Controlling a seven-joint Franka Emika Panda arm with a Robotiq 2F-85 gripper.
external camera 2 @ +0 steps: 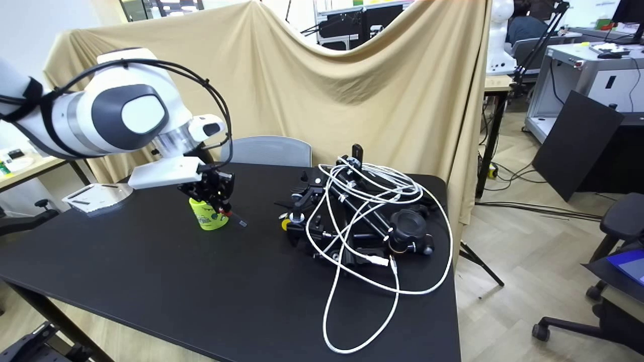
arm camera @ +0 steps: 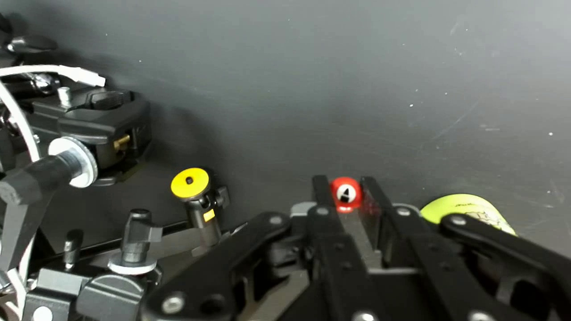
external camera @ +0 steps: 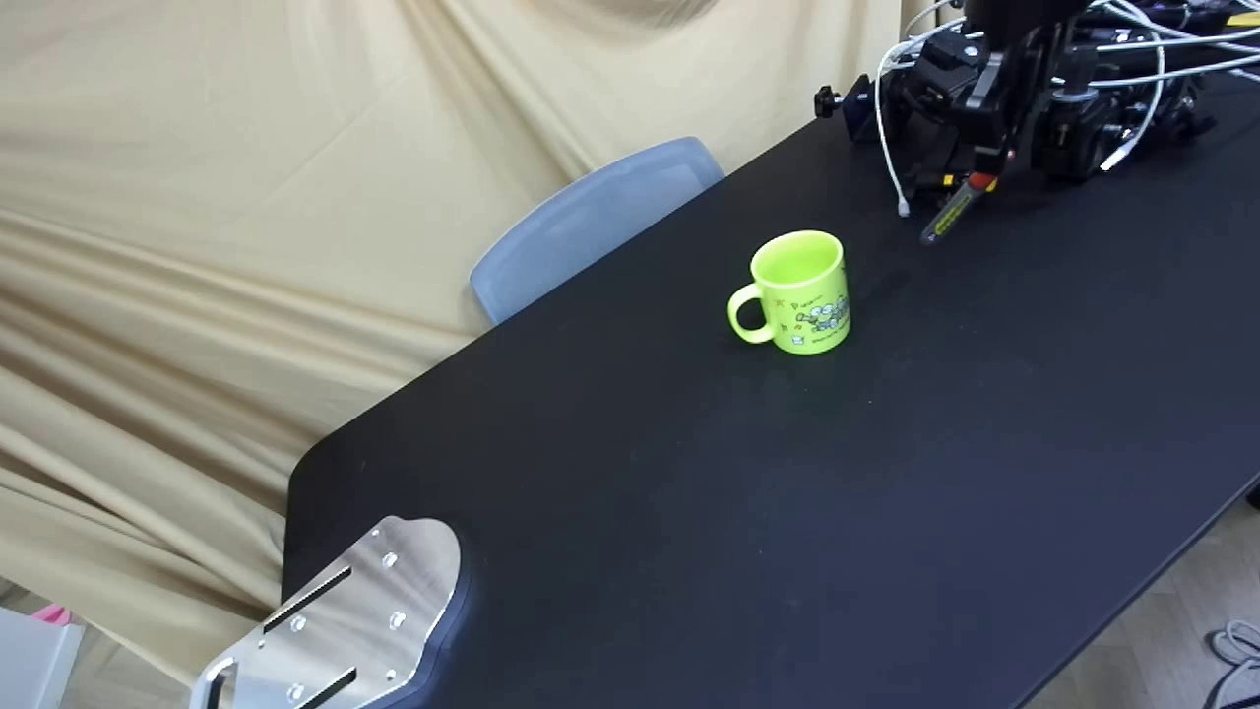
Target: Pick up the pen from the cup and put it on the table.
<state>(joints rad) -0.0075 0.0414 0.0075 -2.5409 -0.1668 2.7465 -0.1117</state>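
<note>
The pen (external camera: 953, 214) has a red end and a dark grey barrel with a yellow mark. It also shows in an exterior view (external camera 2: 237, 220), slanting down from the fingers. My gripper (external camera: 996, 148) is shut on it; in the wrist view the pen's red end (arm camera: 346, 195) sits between the two fingertips. The lime-green cup (external camera: 809, 313) stands upright on the black table (external camera: 640, 473), apart from the pen; the arm partly hides it in an exterior view (external camera 2: 209, 217). The wrist view shows only part of the cup (arm camera: 464, 209). The pen appears above the table; its exact height is unclear.
A black clamp-and-stand assembly (external camera 2: 347, 201) with looped white cables (external camera 2: 329, 311) lies near the gripper. Its yellow disc (arm camera: 190, 183) shows left of the fingers. A metal plate (external camera: 364, 601) lies at the table's far end. A grey-blue chair (external camera: 600, 226) and beige cloth (external camera: 295, 197) border the table.
</note>
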